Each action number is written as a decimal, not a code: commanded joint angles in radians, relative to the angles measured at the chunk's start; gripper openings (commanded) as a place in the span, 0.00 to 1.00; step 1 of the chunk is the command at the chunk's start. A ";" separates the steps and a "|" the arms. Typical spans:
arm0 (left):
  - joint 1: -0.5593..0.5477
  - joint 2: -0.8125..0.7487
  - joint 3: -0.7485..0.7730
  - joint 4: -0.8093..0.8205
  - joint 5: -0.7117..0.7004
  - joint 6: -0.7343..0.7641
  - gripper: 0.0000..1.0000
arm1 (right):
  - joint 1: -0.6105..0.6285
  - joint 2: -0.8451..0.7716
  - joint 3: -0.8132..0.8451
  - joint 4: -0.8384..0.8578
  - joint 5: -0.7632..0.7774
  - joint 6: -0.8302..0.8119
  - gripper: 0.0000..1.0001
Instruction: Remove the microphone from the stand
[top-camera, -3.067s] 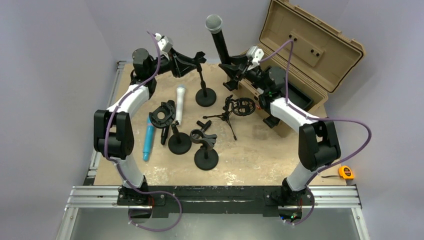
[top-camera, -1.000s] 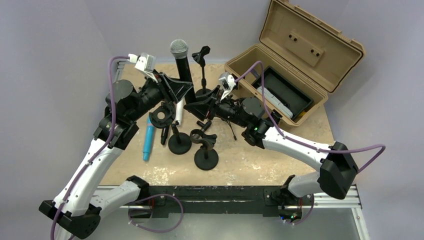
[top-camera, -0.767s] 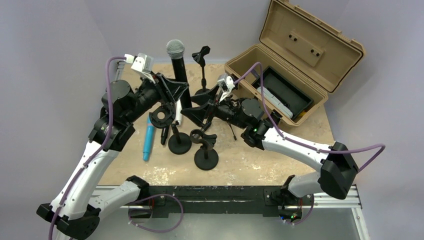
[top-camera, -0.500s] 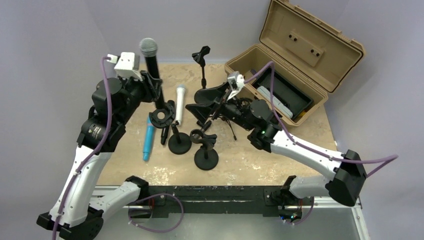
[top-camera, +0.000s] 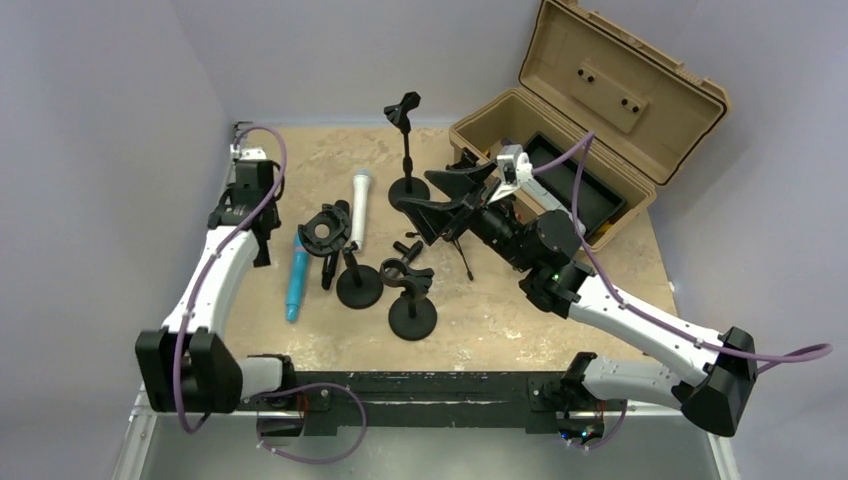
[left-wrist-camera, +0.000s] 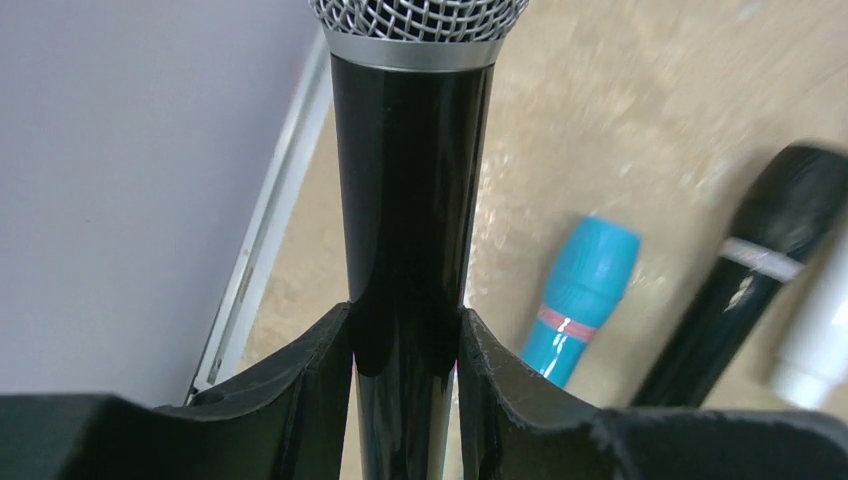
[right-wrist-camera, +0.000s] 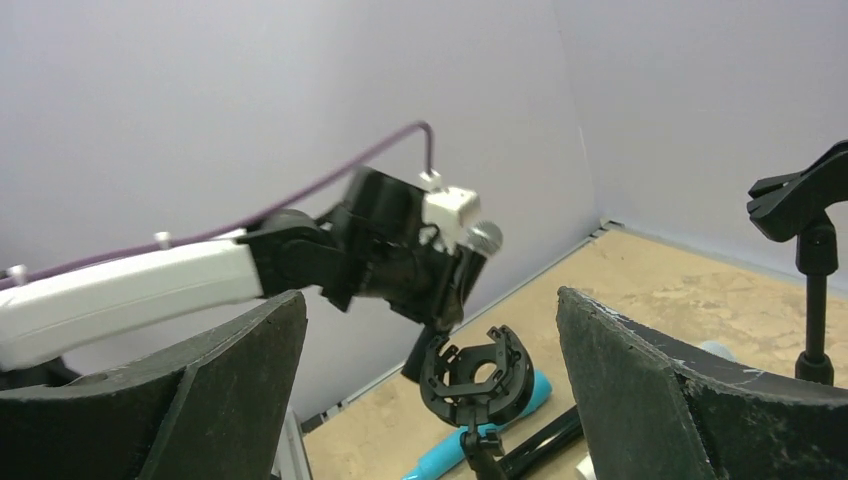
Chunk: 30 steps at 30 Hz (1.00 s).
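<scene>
Mic (left-wrist-camera: 410, 180) is far left, off any stand: glossy black barrel, silver mesh head, pinched btwn the pads of the L gripper (left-wrist-camera: 402, 340), jaws drawn in tight on it. The R wrist view shows it hanging above the table (top-camera: 500, 310) near the left rail and wall. In the top view the arm mostly hides it. Removal looks done. What's left, I'd judge, is setting it down w/o mishap.

Risks, L to R:

- **Grip:** the barrel is smooth and the contact patch small, so a jolt could let it slide through the pads or pivot, head swinging.
- **Edge:** it's close to the table's left edge, and a round body let go there may roll toward the rail or off.
- **Clutter:** just right of it lie a teal cylinder (left-wrist-camera: 580, 300) and a second black mic (left-wrist-camera: 760, 270). Coming down on either could make it skid.
- **Stands:** further right are a white mic (top-camera: 359, 205), then a shock-mount stand (top-camera: 325, 230) and a clip stand (top-camera: 408, 275). Both stands have small round bases, so a low arm sweep could tip them.

R gripper (top-camera: 425, 193) hovers mid-table, jaws spread wide, holding nothing. It's just beside the tall stand (top-camera: 402, 110), whose clip is empty, and above a small tripod (top-camera: 462, 255). Pulling back low could snag either.

Tan case (top-camera: 600, 110) is far right, lid up, right beside all this.
</scene>
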 joint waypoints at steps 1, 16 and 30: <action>0.007 0.092 -0.008 0.035 -0.028 0.049 0.00 | 0.002 -0.038 -0.005 0.004 0.033 -0.012 0.93; 0.069 0.447 0.155 -0.148 0.176 0.050 0.14 | 0.002 -0.104 -0.061 0.018 0.036 0.006 0.93; 0.075 0.562 0.194 -0.186 0.272 0.035 0.40 | 0.001 -0.089 -0.060 0.031 0.043 0.004 0.93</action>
